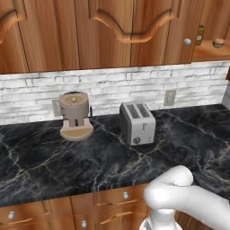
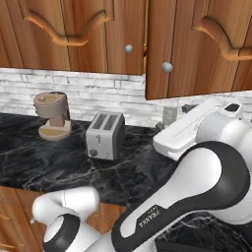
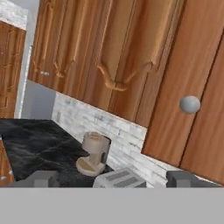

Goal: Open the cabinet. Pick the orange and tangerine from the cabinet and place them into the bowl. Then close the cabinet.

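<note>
So your jaws are spread wide with nothing between them, fingertips (image 3: 43,178) well apart at the bottom of the hand view, and the knob (image 3: 190,104) sits just up and right of them. The cabinet door (image 2: 197,49) looks swung partway out already, so I'd say you're mid-opening. Next you probably need it pushed wider, then reach inside for the fruit. Toaster (image 1: 137,123) and coffee machine (image 1: 75,116) sit below on the counter (image 1: 40,157).

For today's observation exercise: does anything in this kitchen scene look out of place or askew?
One thing: the cabinet door with the round silver knob stands ajar, swung out from its neighbours. The toaster and coffee machine sit upright on the counter; nothing spilled.
</note>
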Motion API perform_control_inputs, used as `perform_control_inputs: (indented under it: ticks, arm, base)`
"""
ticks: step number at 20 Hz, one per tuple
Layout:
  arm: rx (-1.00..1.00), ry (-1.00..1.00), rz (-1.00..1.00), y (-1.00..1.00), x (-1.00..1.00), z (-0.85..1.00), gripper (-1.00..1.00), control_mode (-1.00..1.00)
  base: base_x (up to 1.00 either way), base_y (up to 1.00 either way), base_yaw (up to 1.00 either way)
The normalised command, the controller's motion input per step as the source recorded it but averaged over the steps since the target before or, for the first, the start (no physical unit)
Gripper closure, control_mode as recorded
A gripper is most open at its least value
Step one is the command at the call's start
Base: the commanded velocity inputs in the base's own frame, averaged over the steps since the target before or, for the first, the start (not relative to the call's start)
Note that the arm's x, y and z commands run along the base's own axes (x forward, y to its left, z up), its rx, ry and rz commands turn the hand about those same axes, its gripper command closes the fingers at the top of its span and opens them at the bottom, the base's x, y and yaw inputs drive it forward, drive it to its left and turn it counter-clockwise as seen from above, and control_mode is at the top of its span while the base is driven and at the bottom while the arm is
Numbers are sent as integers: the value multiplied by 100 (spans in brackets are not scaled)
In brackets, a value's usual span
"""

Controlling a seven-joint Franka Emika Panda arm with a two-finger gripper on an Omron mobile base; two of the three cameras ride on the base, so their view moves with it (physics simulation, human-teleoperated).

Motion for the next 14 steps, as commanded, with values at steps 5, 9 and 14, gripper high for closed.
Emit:
perform_control_inputs:
  ticks: [5,9,14]
  arm:
    - [-48,-34,0,100,-28,-84,-100,-100]
    - [-23,-60,-14,100,1,47,-100,-100]
    - [-37,-59,-5,100,-25,17,-100,-100]
  base:
    - [0,0,0]
    - [0,0,0]
    - [0,0,0]
